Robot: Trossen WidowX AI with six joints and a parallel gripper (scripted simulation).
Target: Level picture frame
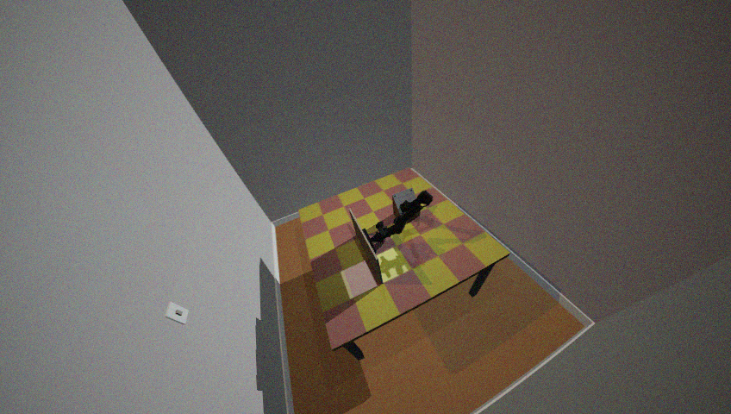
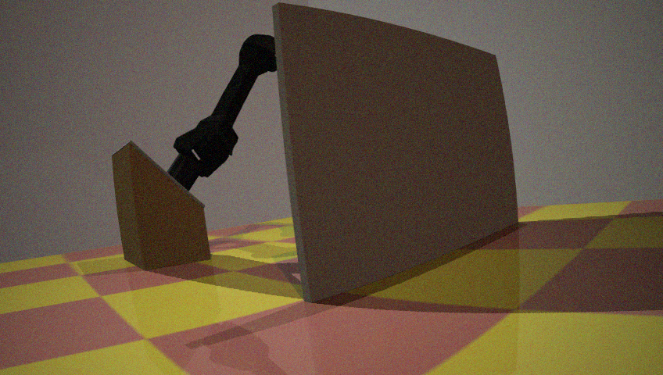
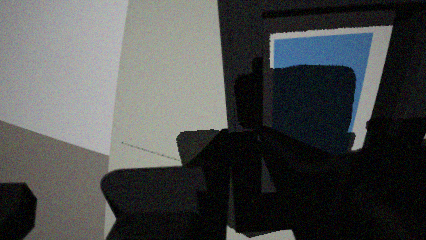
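The picture frame (image 3: 242,45) has a dark border, a white mat and a blue picture. It is at the upper right of the wrist view, against the pale upright panel (image 3: 170,75) (image 1: 357,230) (image 2: 395,148). In the top view it is a small dark shape on the arm's side of the panel. My gripper (image 3: 227,150) (image 1: 373,240) is shut on the picture frame at its near side border; the dark fingers blend into it and shadow covers part of the picture. The panel hides gripper and frame in the exterior view. The screw is hidden, and I cannot tell whether the frame is level.
The panel stands on a pink and yellow checkered table (image 1: 379,307) (image 2: 199,297). A box with a sloped top (image 1: 403,195) (image 2: 163,223) stands at the arm's base. Room walls surround the table, and a small white wall plate (image 1: 173,316) is at the left.
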